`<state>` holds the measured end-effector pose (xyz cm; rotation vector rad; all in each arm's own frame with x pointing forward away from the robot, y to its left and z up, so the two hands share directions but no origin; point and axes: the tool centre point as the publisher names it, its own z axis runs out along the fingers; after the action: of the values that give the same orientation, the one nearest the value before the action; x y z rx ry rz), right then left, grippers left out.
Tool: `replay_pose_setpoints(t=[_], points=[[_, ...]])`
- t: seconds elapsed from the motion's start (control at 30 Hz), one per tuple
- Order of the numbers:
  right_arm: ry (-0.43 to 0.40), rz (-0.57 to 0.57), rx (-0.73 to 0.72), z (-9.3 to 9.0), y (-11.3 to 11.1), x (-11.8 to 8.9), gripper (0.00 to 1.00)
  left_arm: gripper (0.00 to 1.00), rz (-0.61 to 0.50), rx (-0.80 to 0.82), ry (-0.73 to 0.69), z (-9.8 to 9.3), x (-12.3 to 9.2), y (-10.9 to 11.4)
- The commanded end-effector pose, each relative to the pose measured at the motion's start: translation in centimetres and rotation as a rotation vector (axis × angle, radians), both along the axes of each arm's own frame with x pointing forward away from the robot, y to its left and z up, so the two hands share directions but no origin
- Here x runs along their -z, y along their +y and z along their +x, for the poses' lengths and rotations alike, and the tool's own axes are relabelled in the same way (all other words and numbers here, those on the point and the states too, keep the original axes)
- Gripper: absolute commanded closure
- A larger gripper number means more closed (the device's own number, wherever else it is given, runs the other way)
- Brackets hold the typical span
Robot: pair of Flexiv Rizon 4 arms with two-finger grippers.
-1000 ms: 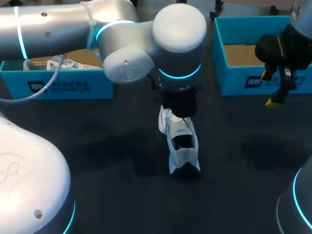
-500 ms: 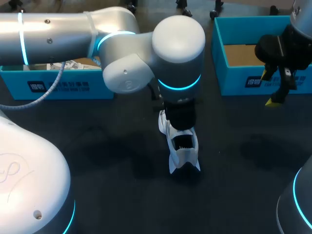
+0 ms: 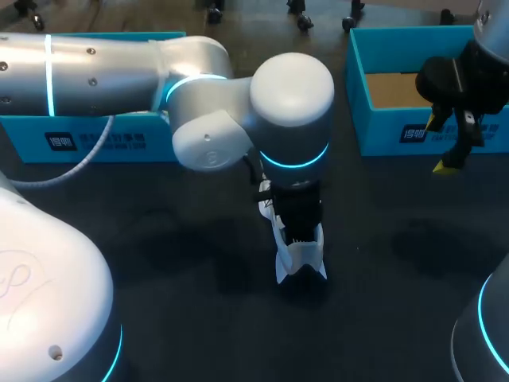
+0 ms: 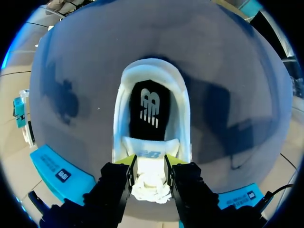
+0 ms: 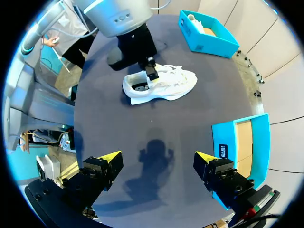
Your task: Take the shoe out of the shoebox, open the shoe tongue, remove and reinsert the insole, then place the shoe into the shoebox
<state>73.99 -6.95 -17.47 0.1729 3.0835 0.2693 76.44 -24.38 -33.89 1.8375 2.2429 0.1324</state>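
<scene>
A white shoe (image 3: 299, 253) lies on the dark table at the centre, heel toward the front edge. Its black insole (image 4: 149, 114) shows through the opening. My left arm reaches in from the left and stands straight over the shoe. My left gripper (image 4: 149, 165) is shut on the white shoe tongue (image 4: 151, 176), one yellow-tipped finger on each side of it. In the right wrist view the left gripper (image 5: 151, 71) sits at the middle of the shoe (image 5: 164, 83). My right gripper (image 3: 450, 142) hangs open and empty over the front wall of the right shoebox (image 3: 398, 131).
A second blue shoebox (image 3: 95, 142) stands at the back left, mostly covered by my left arm. In the right wrist view it (image 5: 206, 31) holds another white shoe. Bare dark table lies between my right gripper (image 5: 156, 164) and the shoe.
My left arm has come lower and a little toward the front over the shoe, and its fingers have closed in on the tongue. The right arm has kept still.
</scene>
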Motion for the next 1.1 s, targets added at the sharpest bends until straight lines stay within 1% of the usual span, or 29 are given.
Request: replay_pose_setpoints(t=[0.03, 0.1, 0.27, 0.37, 0.43, 0.5, 0.53, 0.57, 0.6, 0.63, 0.67, 0.7, 1.1], points=[[0.002, -0.003, 0.001, 0.1, 0.1, 0.1, 0.00, 0.61, 0.005, -0.016, -0.003, 0.2, -1.1, 0.2], [0.002, -0.003, 0.001, 0.1, 0.1, 0.1, 0.00, 0.60, 0.004, -0.027, 0.005, 0.0, -1.2, 0.1], [0.002, -0.003, 0.001, 0.1, 0.1, 0.1, 0.00, 0.59, 0.008, -0.038, 0.023, -0.8, 0.4, 0.0], [0.002, -0.003, 0.001, 0.1, 0.1, 0.1, 0.00, 0.59, 0.009, -0.045, 0.029, -1.2, 0.7, 0.1], [0.002, -0.003, 0.001, 0.1, 0.1, 0.1, 0.00, 0.59, 0.006, -0.061, 0.033, -1.4, 0.4, 0.2], [0.002, -0.003, 0.001, 0.1, 0.1, 0.1, 0.00, 0.58, 0.004, -0.111, 0.032, -1.5, -0.3, 0.4], [0.002, -0.003, 0.001, 0.1, 0.1, 0.1, 0.00, 0.58, 0.005, -0.148, 0.033, -1.5, -0.8, 0.6], [0.002, -0.003, 0.001, 0.1, 0.1, 0.1, 0.00, 0.58, 0.020, -0.230, 0.049, -1.6, -1.3, 0.8], [0.002, -0.003, 0.001, 0.1, 0.1, 0.1, 0.00, 0.58, 0.030, -0.274, 0.055, -1.6, -1.5, 0.9], [0.002, -0.003, 0.001, 0.1, 0.1, 0.1, 0.00, 0.55, 0.016, -0.337, 0.050, -1.9, -2.1, 1.0], [0.002, -0.003, 0.001, 0.1, 0.1, 0.1, 0.00, 0.44, 0.018, -0.395, 0.038, -2.4, -2.5, 1.1], [0.002, -0.003, 0.001, 0.1, 0.1, 0.1, 0.00, 0.00, 0.018, -0.395, 0.038, -2.4, -2.5, 1.1], [0.002, -0.003, 0.001, 0.1, 0.1, 0.1, 0.00, 0.00, 0.018, -0.395, 0.038, -2.4, -2.5, 1.1]])
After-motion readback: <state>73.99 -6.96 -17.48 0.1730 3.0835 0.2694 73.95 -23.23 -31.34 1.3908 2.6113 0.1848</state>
